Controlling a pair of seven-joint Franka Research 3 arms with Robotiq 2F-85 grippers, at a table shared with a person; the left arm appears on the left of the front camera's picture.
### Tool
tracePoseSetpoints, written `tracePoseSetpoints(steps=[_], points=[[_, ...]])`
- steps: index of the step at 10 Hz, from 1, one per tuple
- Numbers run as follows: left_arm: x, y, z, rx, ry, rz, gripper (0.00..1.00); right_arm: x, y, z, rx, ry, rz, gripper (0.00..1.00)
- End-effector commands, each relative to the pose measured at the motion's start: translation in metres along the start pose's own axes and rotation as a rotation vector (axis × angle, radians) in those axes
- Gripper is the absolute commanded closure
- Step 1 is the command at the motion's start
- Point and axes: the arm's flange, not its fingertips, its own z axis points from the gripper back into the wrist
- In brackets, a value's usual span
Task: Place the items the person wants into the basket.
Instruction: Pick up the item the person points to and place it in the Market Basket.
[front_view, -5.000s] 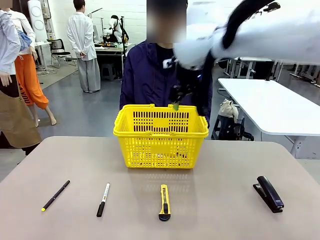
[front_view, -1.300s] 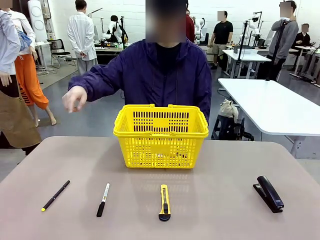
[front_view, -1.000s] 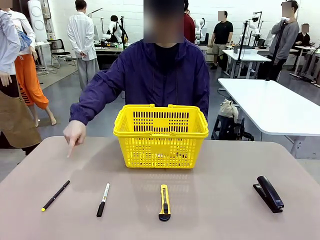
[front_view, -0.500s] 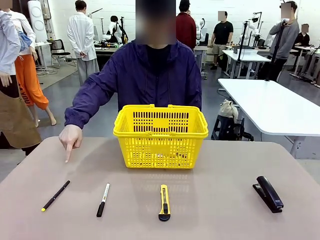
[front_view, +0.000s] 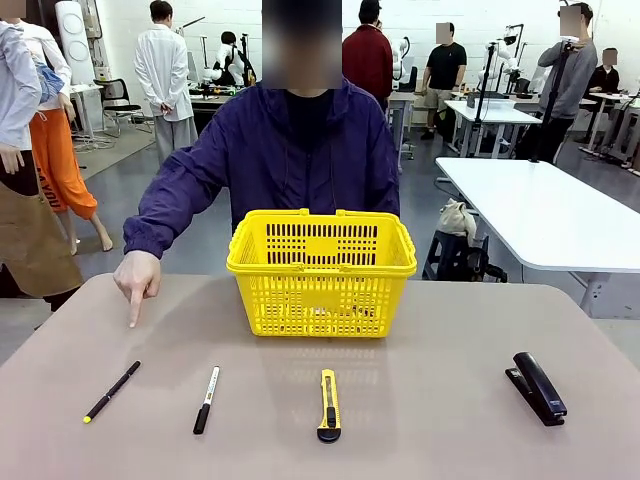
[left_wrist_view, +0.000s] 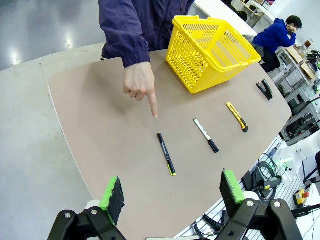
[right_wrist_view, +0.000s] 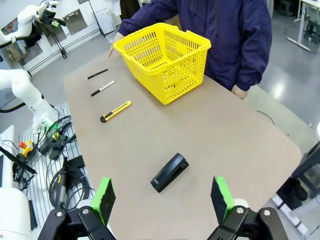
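A thin black pen (front_view: 111, 391) with a yellow tip lies at the table's front left, also the pen (left_wrist_view: 166, 160) in the left wrist view. The person (front_view: 290, 155) in a navy-purple jacket points a finger of one hand (front_view: 136, 283) down at the table just behind it. A black marker (front_view: 206, 399) with a white band lies to the pen's right. The yellow basket (front_view: 321, 271) stands mid-table in front of the person. My left gripper (left_wrist_view: 172, 192) hangs open high above the pen. My right gripper (right_wrist_view: 162, 197) hangs open above the table's right end.
A yellow-and-black utility knife (front_view: 328, 404) lies in front of the basket. A black stapler (front_view: 539, 387) lies at the front right. A white table (front_view: 545, 215) stands behind on the right, and other people stand farther back.
The person's pointing hand came down from the air to just above the table behind the pen and has settled there. The things on the table have not moved.
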Motion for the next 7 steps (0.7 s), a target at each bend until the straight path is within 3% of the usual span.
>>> tracePoseSetpoints(steps=[1,3,4,5,7], points=[[0.000,0.000,0.000,0.000,0.000,0.000,0.00,0.001,-0.002,0.000,0.006,-0.029,0.019,0.00],[0.013,-0.042,-0.024,0.109,0.142,-0.122,0.00,0.001,-0.002,0.000,0.006,-0.029,0.019,0.00],[0.046,-0.059,-0.055,0.152,0.290,-0.186,0.00,0.001,-0.002,0.000,0.006,-0.029,0.019,0.00],[0.051,-0.079,-0.088,0.236,0.406,-0.244,0.00,0.001,-0.002,0.000,0.006,-0.029,0.019,0.00],[0.040,-0.110,-0.142,0.357,0.537,-0.279,0.00,0.001,-0.002,0.000,0.006,-0.029,0.019,0.00]])
